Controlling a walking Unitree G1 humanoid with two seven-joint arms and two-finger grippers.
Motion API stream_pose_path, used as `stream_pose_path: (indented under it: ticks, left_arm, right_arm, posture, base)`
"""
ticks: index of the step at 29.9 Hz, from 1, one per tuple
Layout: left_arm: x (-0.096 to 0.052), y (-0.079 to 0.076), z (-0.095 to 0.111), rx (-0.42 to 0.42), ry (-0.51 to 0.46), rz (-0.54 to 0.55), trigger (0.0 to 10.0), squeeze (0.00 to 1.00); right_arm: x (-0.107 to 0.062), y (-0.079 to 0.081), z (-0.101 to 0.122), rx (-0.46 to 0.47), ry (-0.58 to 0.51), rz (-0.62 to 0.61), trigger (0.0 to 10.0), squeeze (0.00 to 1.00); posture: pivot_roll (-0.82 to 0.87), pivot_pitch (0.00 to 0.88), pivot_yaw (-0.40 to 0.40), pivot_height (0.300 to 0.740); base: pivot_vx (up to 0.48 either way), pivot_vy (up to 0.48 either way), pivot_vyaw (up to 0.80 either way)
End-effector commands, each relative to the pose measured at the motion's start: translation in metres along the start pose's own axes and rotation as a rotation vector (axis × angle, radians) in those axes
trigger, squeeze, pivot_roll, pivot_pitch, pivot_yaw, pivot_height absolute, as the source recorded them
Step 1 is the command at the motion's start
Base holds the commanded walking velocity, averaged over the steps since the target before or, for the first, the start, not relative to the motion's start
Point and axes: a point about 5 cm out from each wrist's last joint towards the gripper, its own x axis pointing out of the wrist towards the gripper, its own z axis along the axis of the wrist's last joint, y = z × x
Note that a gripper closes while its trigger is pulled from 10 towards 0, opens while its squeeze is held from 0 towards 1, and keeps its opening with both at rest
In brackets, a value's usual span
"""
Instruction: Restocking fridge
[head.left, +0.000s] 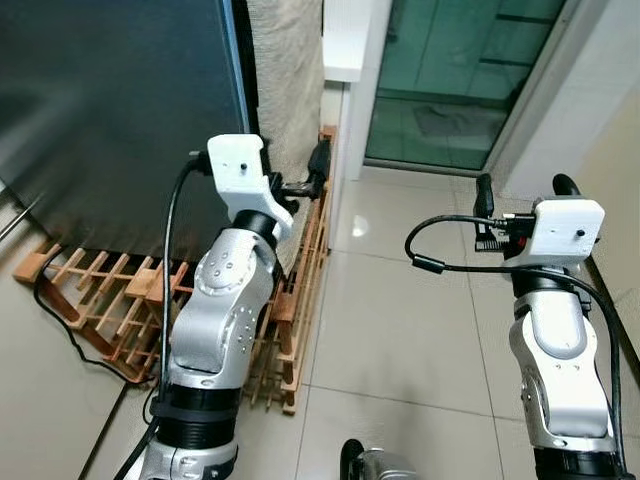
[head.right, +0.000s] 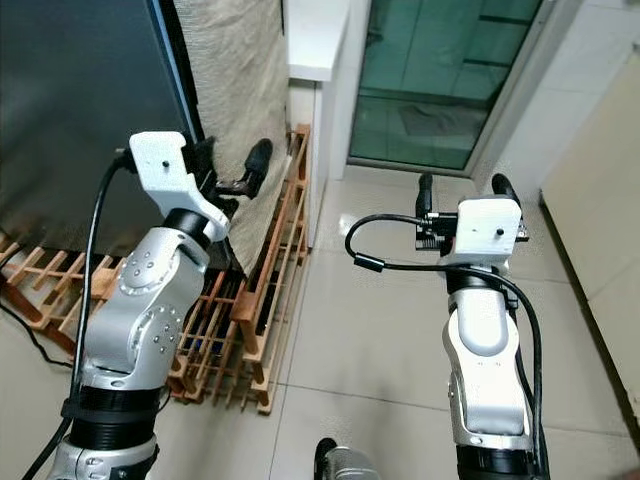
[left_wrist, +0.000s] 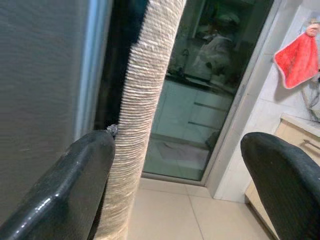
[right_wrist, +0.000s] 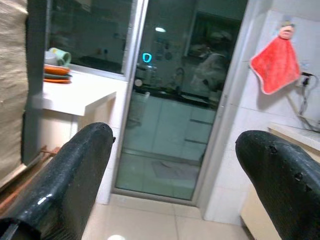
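Left tool (head.left: 305, 180) raised with fingers spread wide (nothing between them) at the right edge of the dark fridge (head.left: 110, 110) on the left, beside a beige woven cloth (head.left: 285, 90), above a wooden rack (head.left: 300, 300); right tool (head.left: 520, 190) likewise open, over tiled floor (head.left: 400, 320).

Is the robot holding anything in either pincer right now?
No. Both are open and empty: the left pincer is raised by the fridge edge, the right pincer over the floor.
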Motion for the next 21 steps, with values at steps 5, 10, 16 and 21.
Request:
stream_pose_path:
  ticks: [5,10,16,21]
  left_arm:
    - [-0.01,-0.005,0.0,-0.013,0.008,-0.043,10.0,0.0]
    - [-0.005,-0.01,0.0,-0.025,0.007,-0.049,10.0,0.0]
    - [0.007,-0.008,-0.002,-0.02,0.009,-0.013,10.0,0.0]
    - [0.011,-0.003,0.003,-0.018,-0.016,0.023,10.0,0.0]
  right_arm:
    - [-0.003,-0.003,-0.007,0.0,0.027,0.001,10.0,0.0]
    - [-0.002,-0.001,-0.007,0.003,0.026,0.004,10.0,0.0]
    - [-0.002,-0.001,-0.008,0.001,0.028,0.003,10.0,0.0]
    - [-0.004,-0.003,-0.01,-0.003,0.035,0.0,10.0,0.0]
  posture:
    - [-0.12,0.066,-0.009,0.74]
    - [-0.12,0.069,-0.01,0.74]
    - [-0.13,0.076,-0.008,0.74]
    - [-0.14,0.082,-0.004,0.74]
  base:
    - [0.0,0.0,0.0]
    - [0.0,0.0,0.0]
    - [0.0,0.0,0.0]
    - [0.0,0.0,0.0]
